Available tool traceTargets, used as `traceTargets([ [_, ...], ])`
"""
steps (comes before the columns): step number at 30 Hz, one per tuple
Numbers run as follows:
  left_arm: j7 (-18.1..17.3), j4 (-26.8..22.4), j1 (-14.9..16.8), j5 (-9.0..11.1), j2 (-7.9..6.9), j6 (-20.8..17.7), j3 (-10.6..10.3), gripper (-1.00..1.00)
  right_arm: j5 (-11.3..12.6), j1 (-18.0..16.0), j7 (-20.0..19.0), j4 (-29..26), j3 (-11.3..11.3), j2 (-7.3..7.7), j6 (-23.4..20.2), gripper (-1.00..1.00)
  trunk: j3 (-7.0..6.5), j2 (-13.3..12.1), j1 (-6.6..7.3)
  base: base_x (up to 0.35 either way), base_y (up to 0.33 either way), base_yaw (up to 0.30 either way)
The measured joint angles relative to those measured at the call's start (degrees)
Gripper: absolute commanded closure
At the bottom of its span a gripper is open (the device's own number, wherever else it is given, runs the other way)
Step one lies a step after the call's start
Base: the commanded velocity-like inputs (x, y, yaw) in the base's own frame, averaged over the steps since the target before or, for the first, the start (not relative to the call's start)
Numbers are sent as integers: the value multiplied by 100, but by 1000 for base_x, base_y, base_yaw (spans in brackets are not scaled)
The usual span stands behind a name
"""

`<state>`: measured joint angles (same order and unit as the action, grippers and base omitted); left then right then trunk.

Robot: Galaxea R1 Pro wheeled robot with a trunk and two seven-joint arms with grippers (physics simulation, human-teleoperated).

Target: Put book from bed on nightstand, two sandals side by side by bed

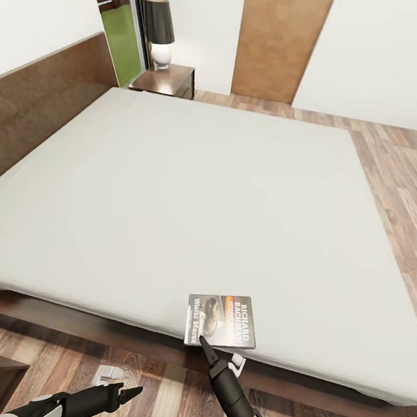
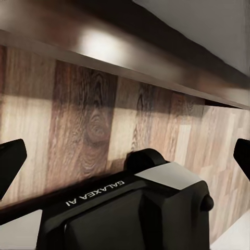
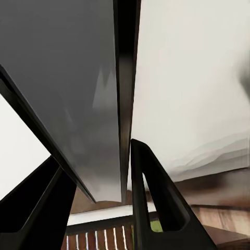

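A lamp (image 1: pixel 158 31) with a black shade and a round white base stands in the far corner of the room. Right behind it is a tall window (image 1: pixel 119 24), where green grass and brown slats show through the glass. A plain brown door (image 1: pixel 278 41) is set in the white back wall (image 1: pixel 383 57). Down near the front, a small white thing (image 1: pixel 108 373) lies on the floor, but it is too small to tell what it is.

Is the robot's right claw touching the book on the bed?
Touching. In the right wrist view the book's edge runs between the right claw's two fingers, which press it on both sides; the head view shows the claw tip at the book's near edge.
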<state>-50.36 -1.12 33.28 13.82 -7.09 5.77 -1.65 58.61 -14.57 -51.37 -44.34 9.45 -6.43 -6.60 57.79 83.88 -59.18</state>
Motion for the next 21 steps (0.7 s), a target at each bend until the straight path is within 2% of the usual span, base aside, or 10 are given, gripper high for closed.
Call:
traceTargets([
  [3,-2,0,0,0,-1,0,0,-100,-18,-1,270,-162,0,1,-46,100,-54,-120,66,0,0,0],
  [9,-36,0,0,1,-2,-7,3,-100,-45,-1,445,-1277,14,1,-273,100,-162,-361,198,0,0,0],
  [11,-44,-1,0,-2,-1,-9,5,-100,-109,-1,483,-1690,17,23,-740,100,-198,-441,242,0,0,0],
  [12,-50,-1,0,-4,-2,-10,4,-100,-206,0,495,-1792,15,94,-994,100,-216,-481,264,0,0,0],
  [15,-58,-1,0,-7,-2,-11,3,-100,-572,0,497,-1899,9,478,-1734,100,-269,-602,330,0,0,0],
  [16,-56,-1,0,-8,-2,-11,3,-100,-940,4,483,-1898,9,755,-2059,100,-287,-642,351,0,0,0],
  [18,-55,-1,-1,-6,-2,-11,5,-100,-1199,11,476,-1915,-5,1116,-2310,100,-323,-722,395,0,0,0],
  [19,-55,-1,-1,-3,-2,-11,5,-100,-1338,24,471,-1903,0,1369,-2383,100,-341,-762,417,0,0,0],
  [20,-54,-3,-1,-3,-2,-11,5,-100,-1346,32,462,-1900,-3,1563,-2430,100,-359,-802,439,0,0,0],
  [21,-54,-2,-1,-1,-2,-11,5,-100,-1411,50,451,-1899,-4,1844,-2456,100,-377,-843,461,0,0,0],
])
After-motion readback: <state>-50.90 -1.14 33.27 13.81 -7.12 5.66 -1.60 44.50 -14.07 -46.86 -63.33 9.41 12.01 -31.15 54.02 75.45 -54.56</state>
